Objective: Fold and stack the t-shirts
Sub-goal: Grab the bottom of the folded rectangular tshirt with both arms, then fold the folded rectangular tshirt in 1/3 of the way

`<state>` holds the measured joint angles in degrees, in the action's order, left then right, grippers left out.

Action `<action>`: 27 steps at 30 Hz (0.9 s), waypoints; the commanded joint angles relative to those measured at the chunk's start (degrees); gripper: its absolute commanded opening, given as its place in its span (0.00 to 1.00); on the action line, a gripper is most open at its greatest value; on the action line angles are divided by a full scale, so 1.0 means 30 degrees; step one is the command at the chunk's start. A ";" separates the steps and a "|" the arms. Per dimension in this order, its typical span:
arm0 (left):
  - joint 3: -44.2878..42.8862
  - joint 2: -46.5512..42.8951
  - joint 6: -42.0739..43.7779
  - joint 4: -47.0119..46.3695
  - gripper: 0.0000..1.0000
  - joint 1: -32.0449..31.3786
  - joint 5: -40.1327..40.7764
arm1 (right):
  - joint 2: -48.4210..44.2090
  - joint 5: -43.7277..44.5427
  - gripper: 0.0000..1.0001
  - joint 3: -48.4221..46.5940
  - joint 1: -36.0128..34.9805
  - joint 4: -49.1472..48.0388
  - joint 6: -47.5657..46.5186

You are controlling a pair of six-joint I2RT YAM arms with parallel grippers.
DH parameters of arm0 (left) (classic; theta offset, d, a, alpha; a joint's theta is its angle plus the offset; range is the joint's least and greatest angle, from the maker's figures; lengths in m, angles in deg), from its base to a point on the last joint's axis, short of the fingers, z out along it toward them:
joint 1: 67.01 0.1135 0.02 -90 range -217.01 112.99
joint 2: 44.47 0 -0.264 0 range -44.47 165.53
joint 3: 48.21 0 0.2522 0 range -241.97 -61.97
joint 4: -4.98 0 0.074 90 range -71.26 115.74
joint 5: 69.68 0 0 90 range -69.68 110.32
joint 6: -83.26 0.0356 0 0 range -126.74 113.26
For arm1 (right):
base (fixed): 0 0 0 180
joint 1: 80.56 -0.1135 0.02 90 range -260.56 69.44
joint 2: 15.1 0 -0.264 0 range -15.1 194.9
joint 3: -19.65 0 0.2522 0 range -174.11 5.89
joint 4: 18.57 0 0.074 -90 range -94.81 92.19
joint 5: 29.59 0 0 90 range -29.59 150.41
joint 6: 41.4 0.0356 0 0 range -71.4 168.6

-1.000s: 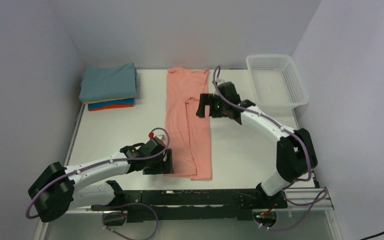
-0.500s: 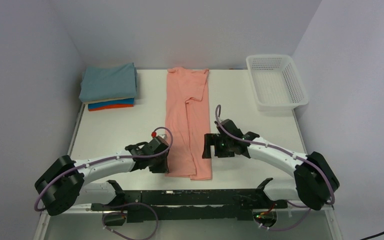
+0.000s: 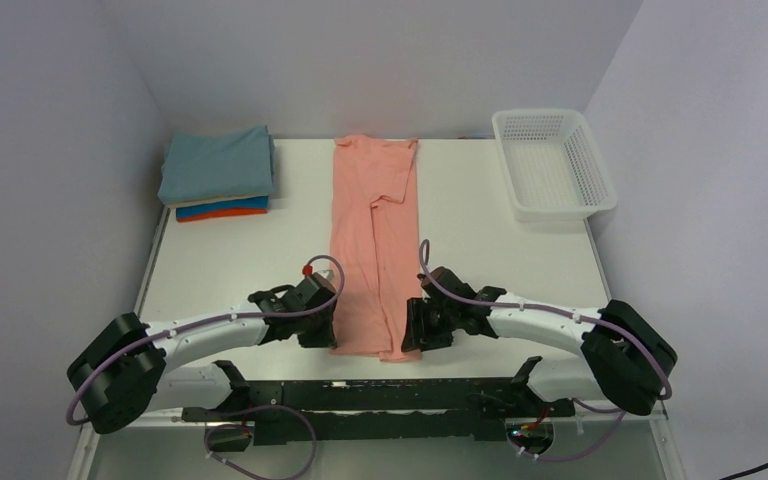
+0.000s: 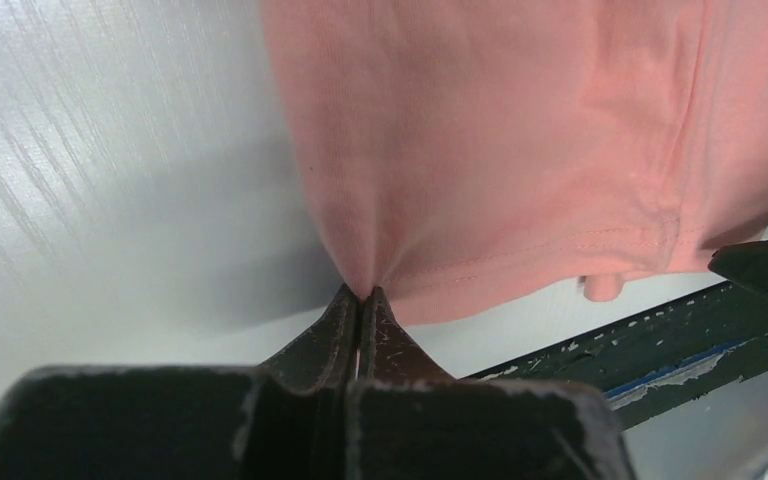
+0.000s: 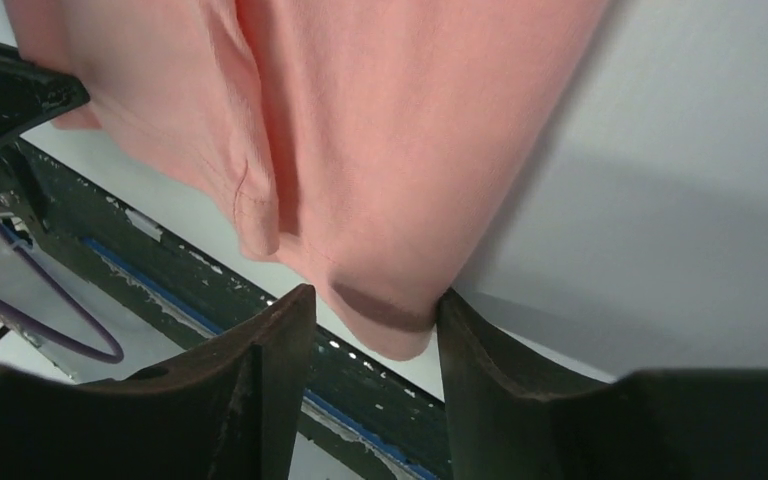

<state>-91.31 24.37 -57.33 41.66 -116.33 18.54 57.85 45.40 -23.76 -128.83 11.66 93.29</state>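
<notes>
Pink shirt (image 3: 374, 240) flat on table (image 3: 230, 260), left gripper (image 4: 361, 298) pinched shut on its hem, right gripper (image 5: 377, 300) with jaws apart around hem corner

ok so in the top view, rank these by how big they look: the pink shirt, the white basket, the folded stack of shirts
1. pink shirt: clearly the largest.
2. white basket and folded stack: these look about alike, so I won't rank one over the other.
</notes>
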 commanded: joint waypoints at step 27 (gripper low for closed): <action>-0.2881 -0.0895 0.2142 -0.2679 0.00 0.4499 -0.4128 | 0.0702 0.4852 0.01 -0.5610 0.1538 -0.0898 -0.2086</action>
<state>-95.66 18.65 -52.93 39.43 -107.46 10.28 57.61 53.73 -34.71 -127.69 12.20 91.30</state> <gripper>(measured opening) 0.014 0.054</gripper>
